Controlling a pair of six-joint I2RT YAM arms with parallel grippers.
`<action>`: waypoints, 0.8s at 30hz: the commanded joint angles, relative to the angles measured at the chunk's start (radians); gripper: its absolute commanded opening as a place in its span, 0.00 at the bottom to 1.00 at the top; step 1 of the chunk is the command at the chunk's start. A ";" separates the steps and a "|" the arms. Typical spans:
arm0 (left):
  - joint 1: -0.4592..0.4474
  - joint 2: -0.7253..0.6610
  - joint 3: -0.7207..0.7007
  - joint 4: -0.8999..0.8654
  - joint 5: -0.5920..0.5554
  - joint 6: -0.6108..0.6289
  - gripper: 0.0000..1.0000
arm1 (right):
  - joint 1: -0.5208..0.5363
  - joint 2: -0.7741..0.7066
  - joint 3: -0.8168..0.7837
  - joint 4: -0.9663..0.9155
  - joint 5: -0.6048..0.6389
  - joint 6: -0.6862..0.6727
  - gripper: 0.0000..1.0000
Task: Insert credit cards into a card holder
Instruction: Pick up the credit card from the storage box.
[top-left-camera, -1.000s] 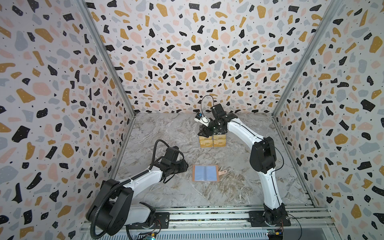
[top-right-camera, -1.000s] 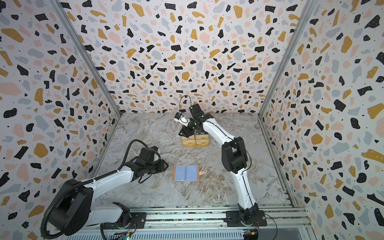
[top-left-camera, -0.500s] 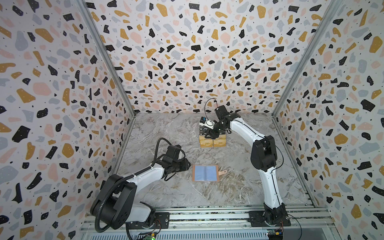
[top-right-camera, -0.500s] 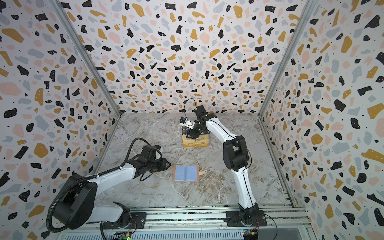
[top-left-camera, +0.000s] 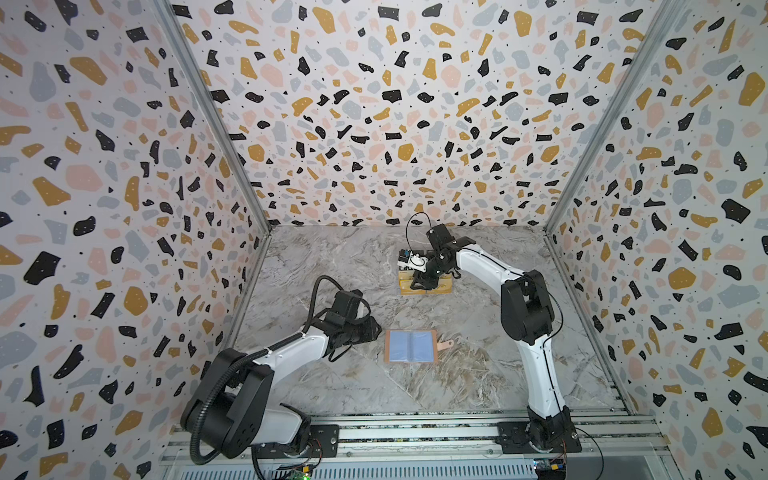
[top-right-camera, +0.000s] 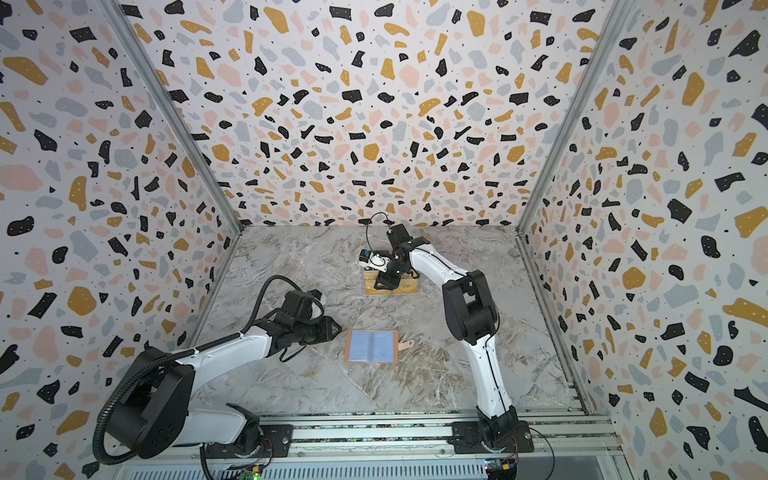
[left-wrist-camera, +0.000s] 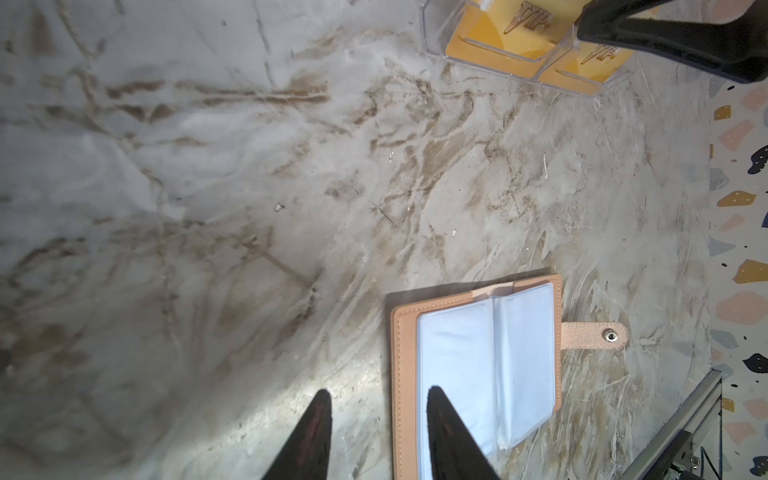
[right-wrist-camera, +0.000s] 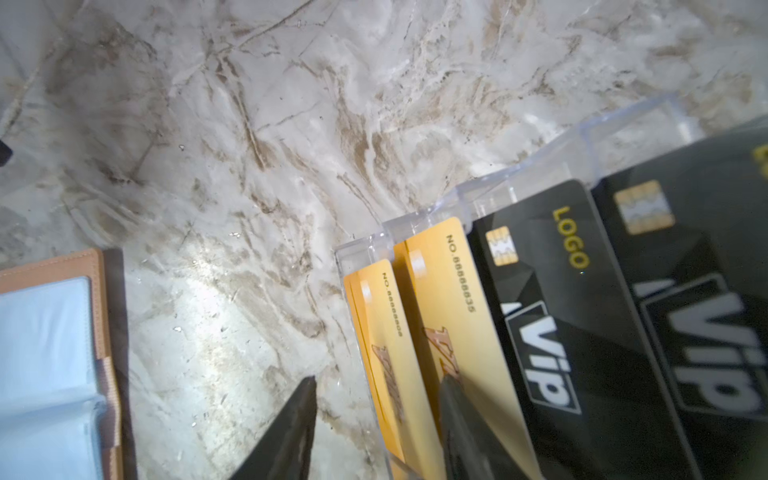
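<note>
Right wrist view shows two gold credit cards (right-wrist-camera: 446, 291) standing one behind the other in the steps of one clear stand (right-wrist-camera: 361, 247), with two black cards (right-wrist-camera: 561, 270) marked "Vip" in the steps behind them. The front gold card shows a doubled edge, and I cannot tell whether that is one card or two. The right gripper (right-wrist-camera: 378, 386) has its jaws open and astride the gold cards, one finger over the bare desk (right-wrist-camera: 249, 124) outside the stand's front wall and the other over the rear gold card. Whether either finger touches a card is unclear. A corner of the single card holder (right-wrist-camera: 50, 353) is cut off at the frame edge here. In the left wrist view the card holder (left-wrist-camera: 486, 365) lies open and flat on the desk, bluish sleeves up, with one strap tab (left-wrist-camera: 590, 336) sticking out from its side. The left gripper (left-wrist-camera: 376, 399) has its jaws open and empty, one tip over the card holder's border on the side away from the tab. Here two gold cards sit side by side in the stand (left-wrist-camera: 432, 41), partly cut off. In both top views the stand sits well beyond the card holder (top-left-camera: 410, 346) toward the back wall, largely hidden under the right gripper (top-left-camera: 417, 284).
</note>
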 joint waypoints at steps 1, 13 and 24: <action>0.005 0.002 0.002 0.030 0.014 -0.004 0.40 | 0.013 -0.044 0.017 0.004 0.038 -0.015 0.48; 0.006 -0.002 -0.005 0.030 0.010 -0.003 0.40 | 0.042 0.007 0.044 -0.025 0.095 -0.022 0.49; 0.006 -0.021 -0.015 0.023 0.007 -0.004 0.40 | 0.057 0.017 0.025 -0.031 0.135 -0.029 0.48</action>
